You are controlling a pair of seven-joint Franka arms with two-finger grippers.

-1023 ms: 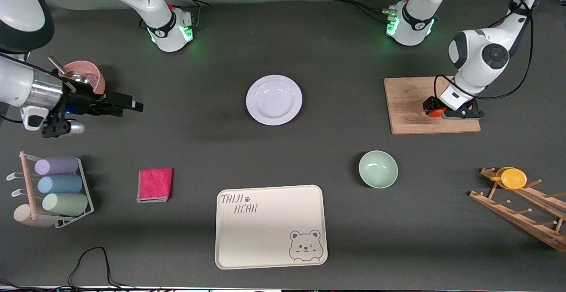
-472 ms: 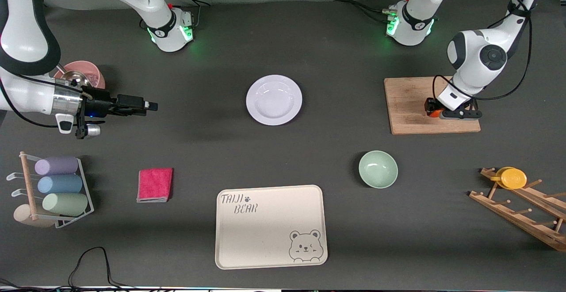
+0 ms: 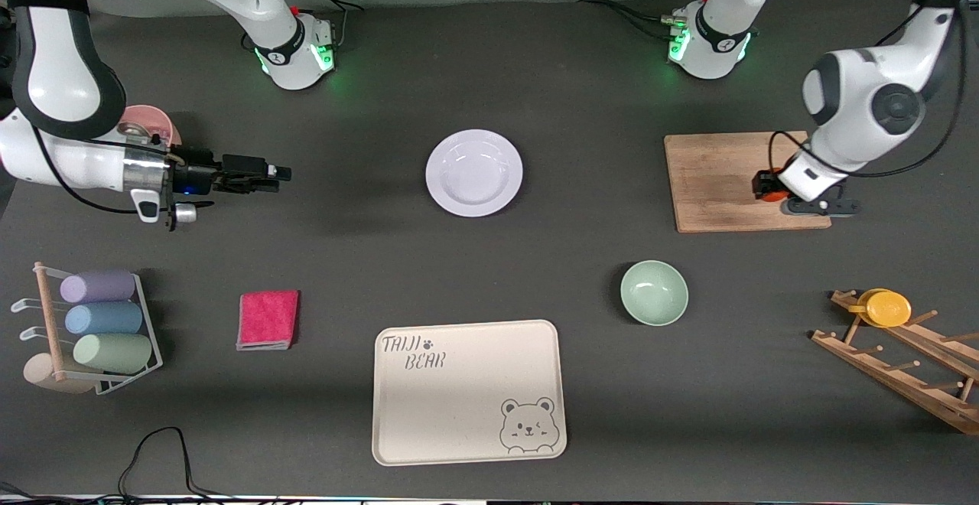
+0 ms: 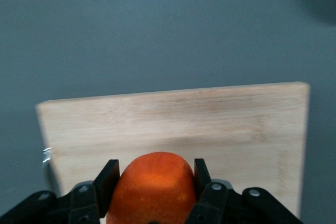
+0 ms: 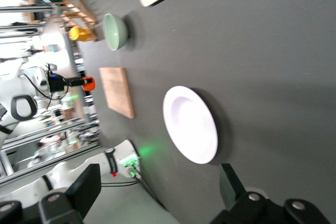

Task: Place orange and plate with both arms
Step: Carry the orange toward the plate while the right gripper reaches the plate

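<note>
While the left gripper (image 3: 771,188) pinches the small round orange (image 3: 777,193) over the bamboo cutting board (image 3: 715,181) at frame right, the round white glossy plate (image 3: 474,173) lies mid-frame. Right gripper (image 3: 281,174), fingers spread, hovers at frame left, pointing at the plate; judged the nearer arm for it.

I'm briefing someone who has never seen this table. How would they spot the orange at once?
Find the wooden cutting board at the left arm's end of the table. Above its edge the left gripper is shut on the orange, lifted off the board. It is the only small, round, bright-orange fruit; the yellow-orange cup on the wooden rack has a handle and sits nearer the front camera.
</note>
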